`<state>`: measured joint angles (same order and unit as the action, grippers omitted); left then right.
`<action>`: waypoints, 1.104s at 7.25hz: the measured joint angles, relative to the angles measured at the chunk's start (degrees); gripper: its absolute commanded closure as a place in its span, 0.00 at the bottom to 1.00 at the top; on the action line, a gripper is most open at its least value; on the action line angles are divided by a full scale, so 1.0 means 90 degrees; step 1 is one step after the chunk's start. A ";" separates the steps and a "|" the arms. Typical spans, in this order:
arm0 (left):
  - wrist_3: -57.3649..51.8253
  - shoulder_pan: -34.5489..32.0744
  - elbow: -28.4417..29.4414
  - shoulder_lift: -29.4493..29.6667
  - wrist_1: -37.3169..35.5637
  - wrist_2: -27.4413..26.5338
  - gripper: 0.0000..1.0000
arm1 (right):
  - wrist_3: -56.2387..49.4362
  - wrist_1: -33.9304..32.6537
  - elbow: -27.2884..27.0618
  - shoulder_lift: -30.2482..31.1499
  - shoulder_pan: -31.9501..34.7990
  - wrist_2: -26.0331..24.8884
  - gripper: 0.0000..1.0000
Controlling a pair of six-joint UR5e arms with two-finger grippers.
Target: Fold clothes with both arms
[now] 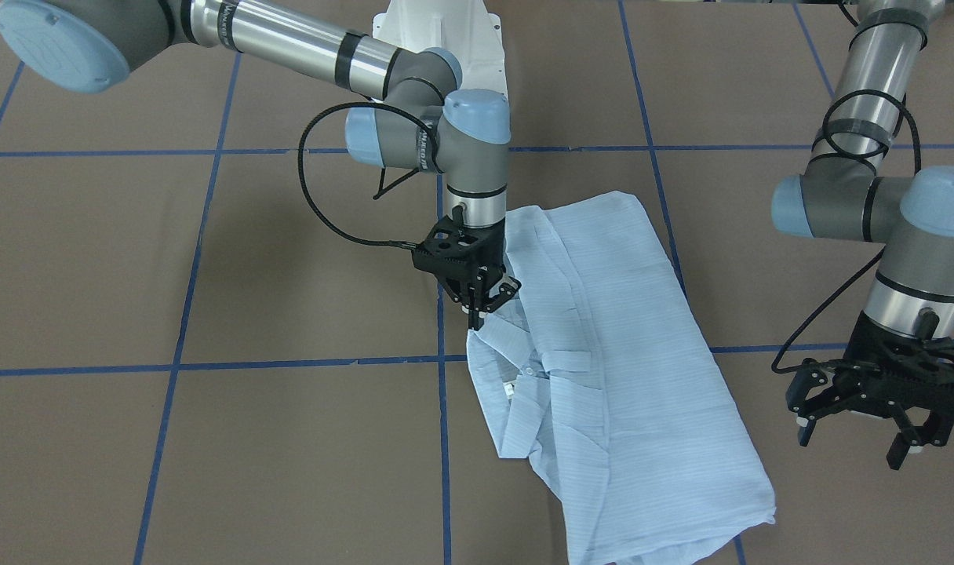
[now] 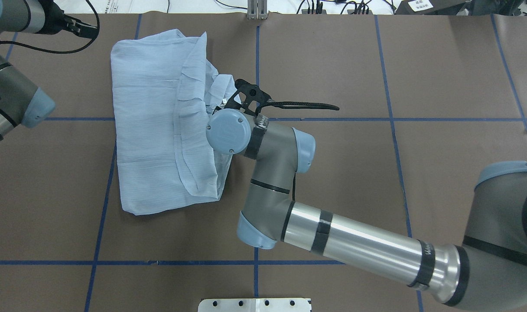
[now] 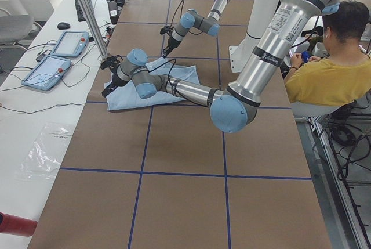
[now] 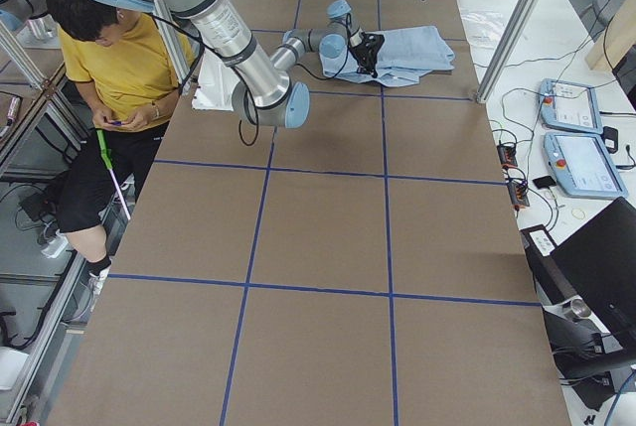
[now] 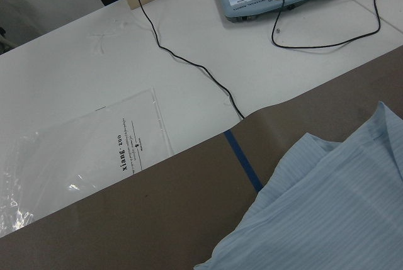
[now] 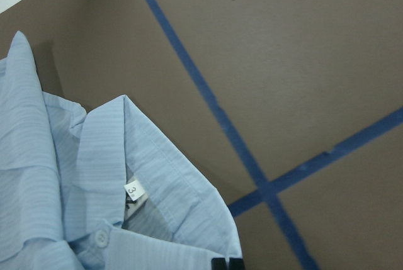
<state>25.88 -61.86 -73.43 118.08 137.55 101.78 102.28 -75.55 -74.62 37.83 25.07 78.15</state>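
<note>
In the left half of the front-facing view, the right pincer (image 1: 477, 310) comes down onto the left edge of the shirt (image 1: 626, 353), its fingers together on a pinch of fabric. The right wrist view shows the two black tips closed at the hem of the collar (image 6: 157, 157), to the lower right of the neck label (image 6: 133, 190).

In the middle of the frame the shirt lies on the brown surface (image 1: 210, 275) as a long, loosely folded slab. It runs from upper centre to lower right, with the buttoned front up and the collar side rumpled.

At the right edge the left pincer (image 1: 853, 441) hangs with its fingers apart, holding nothing. It is beside the shirt and well apart from it.

The step in hand looks like tidying or folding over the collar-side edge. To do it well, the right arm probably ought to lift only enough to free the top layer. It should then carry that edge across in a flat, slow arc so the thin cloth does not drag the layers beneath. The left arm would help by pinning or gripping the far long edge first. A one-sided pull risks skewing the whole bundle.
</note>
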 measured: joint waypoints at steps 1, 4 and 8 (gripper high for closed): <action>-0.0002 0.0004 -0.0032 -0.0034 0.0002 0.0002 0.00 | -0.0019 -0.0185 -0.0922 0.0745 -0.0073 -0.0014 1.00; -0.0004 0.0008 -0.0132 -0.0121 0.0006 0.0082 0.00 | -0.0131 -0.0286 -0.2476 0.2362 -0.0176 -0.0066 1.00; 0.0000 0.0008 -0.0161 -0.0141 0.0001 0.0197 0.00 | -0.0323 -0.0294 -0.2962 0.2914 -0.0233 -0.0242 0.00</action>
<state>25.88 -61.79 -74.88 116.81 137.56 103.55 99.38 -78.20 -101.28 64.05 22.97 75.97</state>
